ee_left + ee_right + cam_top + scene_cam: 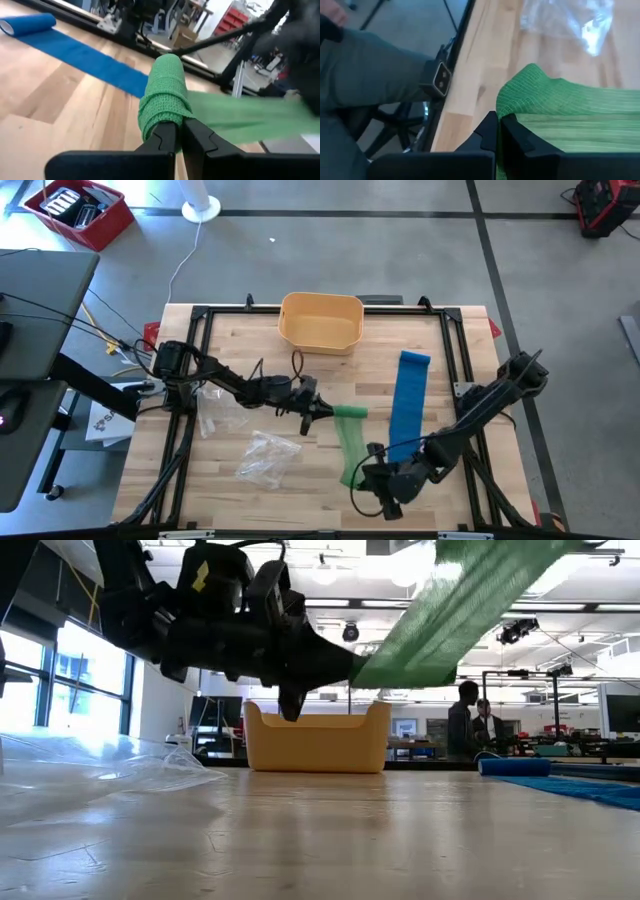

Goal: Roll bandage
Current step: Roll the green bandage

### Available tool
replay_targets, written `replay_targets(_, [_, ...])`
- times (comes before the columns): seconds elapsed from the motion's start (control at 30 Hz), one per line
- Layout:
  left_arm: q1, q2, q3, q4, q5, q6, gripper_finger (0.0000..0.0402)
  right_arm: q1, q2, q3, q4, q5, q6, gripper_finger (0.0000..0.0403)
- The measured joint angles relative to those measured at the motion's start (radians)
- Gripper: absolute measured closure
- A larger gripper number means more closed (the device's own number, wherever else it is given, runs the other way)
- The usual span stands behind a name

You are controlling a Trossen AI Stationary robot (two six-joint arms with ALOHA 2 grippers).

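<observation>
Wooden table (pixel 240 480), yellow bin (pixel 321 320) holding nothing visible, left hand (pixel 322 412) and right hand (pixel 375 477) both gripping green bandage (pixel 350 442)

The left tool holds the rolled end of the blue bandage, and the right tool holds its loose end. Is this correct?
Not quite: the colour is wrong. Both the left tool and the right tool hold the green bandage, as both wrist views show. The blue bandage lies flat on the table, untouched.

The high view looks straight down over the whole bench (pixel 250 350). The low view sits at bench height, facing the yellow basket (pixel 316 737). Each wrist view looks closely along its claw; all share the green bandage (pixel 350 442).
</observation>
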Motion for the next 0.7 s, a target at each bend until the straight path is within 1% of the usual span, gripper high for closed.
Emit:
replay_targets(0.2, [-0.054,-0.001,0.0,-0.061,-0.007,0.058,0.0397,-0.002,-0.001,0.194,-0.379,0.151,0.069,0.0403])
replay_targets(0.33, [-0.104,0.0,0.0,-0.093,-0.027,0.06,0.0397,-0.043,-0.001,0.291,-0.587,0.233,0.136,0.0403])
replay_targets(0.4, [-0.134,-0.001,0.006,-0.094,-0.059,0.06,0.0397,-0.079,-0.001,0.315,-0.627,0.24,0.136,0.0403])
replay_targets(0.5, [-0.18,0.0,0.022,-0.108,-0.097,0.051,0.0397,-0.153,-0.002,0.312,-0.657,0.231,0.118,0.0403])
replay_targets(0.57, [-0.213,0.0,0.041,-0.116,-0.102,0.052,0.0397,-0.206,-0.002,0.294,-0.669,0.221,0.097,0.0403])
replay_targets(0.7, [-0.273,0.0,0.077,-0.172,-0.129,0.056,0.0397,-0.3,-0.001,0.239,-0.637,0.188,0.037,0.0403])
